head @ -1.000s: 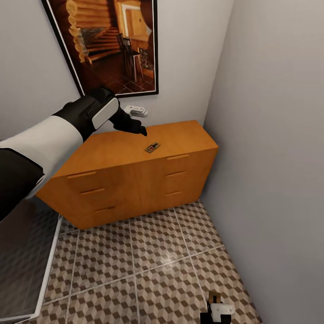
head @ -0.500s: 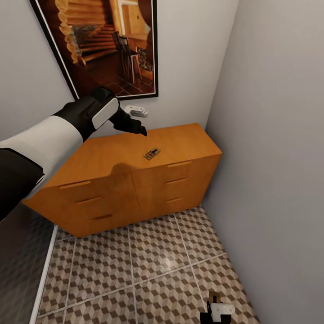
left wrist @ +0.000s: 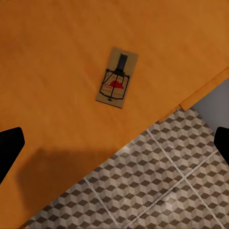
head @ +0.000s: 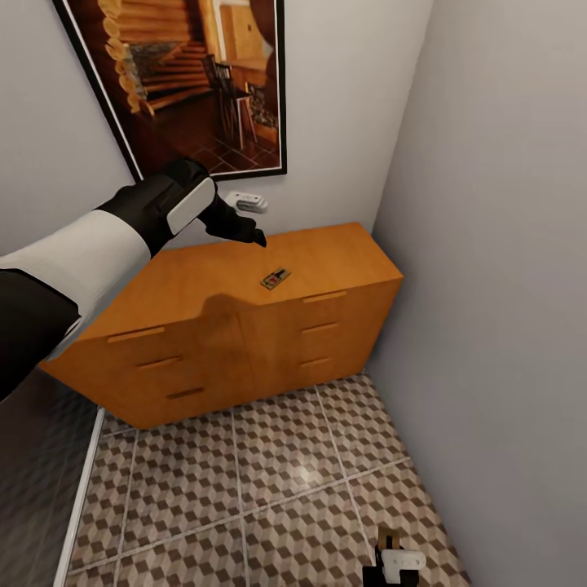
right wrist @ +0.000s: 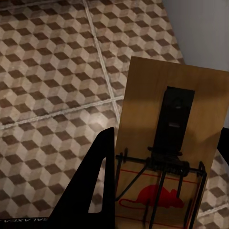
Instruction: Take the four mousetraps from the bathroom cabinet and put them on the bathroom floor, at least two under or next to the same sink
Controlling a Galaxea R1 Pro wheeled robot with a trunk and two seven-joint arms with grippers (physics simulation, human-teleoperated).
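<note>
Two mousetraps in sight: one flat on the cabinet [head: 244,285] top, one clamped in the right gripper [right wrist: 162,186].

The loose mousetrap [head: 275,279] lies on the orange-brown top close to the front edge, above the right column of drawers; six slot-handled drawers can be counted, three per column. The left gripper [head: 244,232] hovers over the top, just behind and left of that trap, not touching it; in the left wrist view its black fingertips [left wrist: 9,145] stand wide apart at the picture's sides with the trap [left wrist: 117,78] between and beyond them. The held mousetrap [right wrist: 167,157] carries a red mouse outline under its wire, above the cube-patterned bathroom floor [head: 269,481]. Reversed white lettering on the right gripper's base reads roughly "GALAXEA". A framed picture [head: 196,81] hangs above the cabinet. The cabinet's right end stands near the side wall [head: 505,285]; open tiles stretch before the drawers.
</note>
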